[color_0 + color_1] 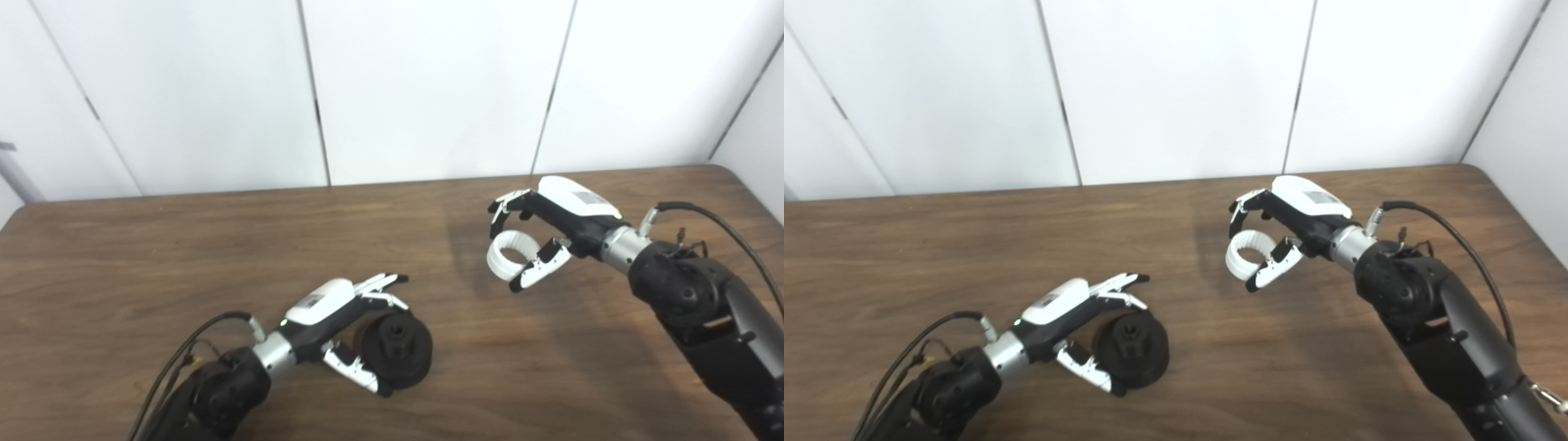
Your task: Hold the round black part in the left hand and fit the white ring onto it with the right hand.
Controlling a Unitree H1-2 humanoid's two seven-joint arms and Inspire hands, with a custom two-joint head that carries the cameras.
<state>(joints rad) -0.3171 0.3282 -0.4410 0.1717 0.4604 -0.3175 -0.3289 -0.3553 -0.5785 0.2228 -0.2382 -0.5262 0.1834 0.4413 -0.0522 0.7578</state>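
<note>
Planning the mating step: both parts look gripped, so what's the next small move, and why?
Probably carry the right hand with the white ring toward the round black part in the left hand. Ring and part are well apart, the part's hub facing up.

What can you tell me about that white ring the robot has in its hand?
The white ring is a short, wide band, open through the middle, with faint ribbing on its inner wall; it looks like smooth plastic. It is held in the air, its opening facing roughly the camera and a little right. The right hand holds it, fingers curled over the top and thumb against its right side. It appears lifted off the wooden table, its shadow falling behind. It is well apart from the round black part in the left hand.
</note>
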